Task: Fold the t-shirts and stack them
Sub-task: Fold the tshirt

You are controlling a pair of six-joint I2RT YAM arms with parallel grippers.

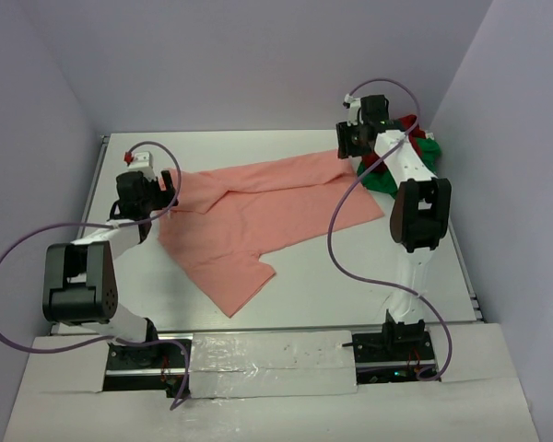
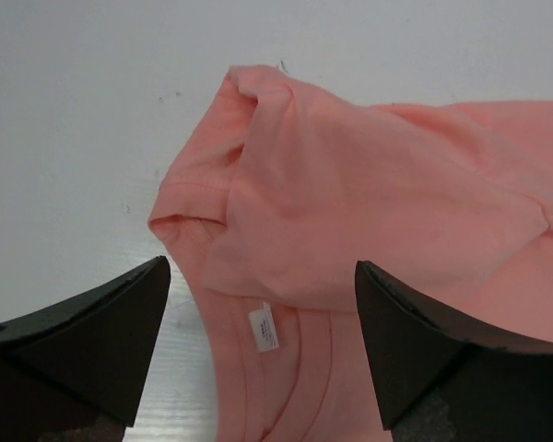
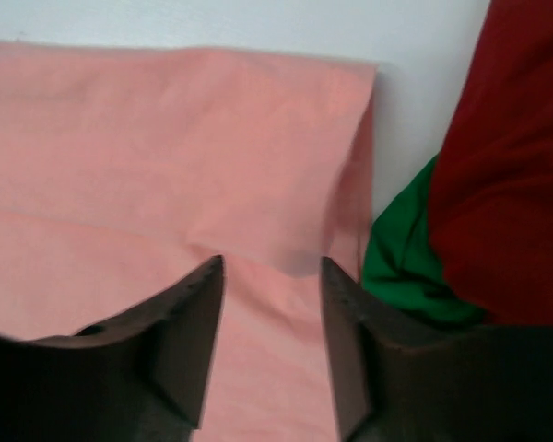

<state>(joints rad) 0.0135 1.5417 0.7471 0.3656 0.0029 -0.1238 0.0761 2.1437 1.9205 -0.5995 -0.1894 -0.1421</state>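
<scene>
The salmon-pink t-shirt [image 1: 258, 216] lies spread and partly folded over the middle of the white table. My left gripper [image 1: 158, 191] is open at the shirt's left end, its jaws straddling the collar with the white label [image 2: 263, 328], holding nothing. My right gripper [image 1: 350, 152] is open over the shirt's far right corner [image 3: 286, 184], its jaws apart above a folded edge. The dark red t-shirt [image 1: 407, 124] and the bright green t-shirt [image 1: 387, 177] lie crumpled together at the far right, mostly behind my right arm. They also show in the right wrist view, red [image 3: 516, 166] over green [image 3: 405, 249].
Grey-violet walls close in the table on the left, back and right. The table's [image 1: 350, 276] front edge carries both arm bases and a taped strip [image 1: 267, 364]. Purple cables [image 1: 346, 249] loop from each arm over the table.
</scene>
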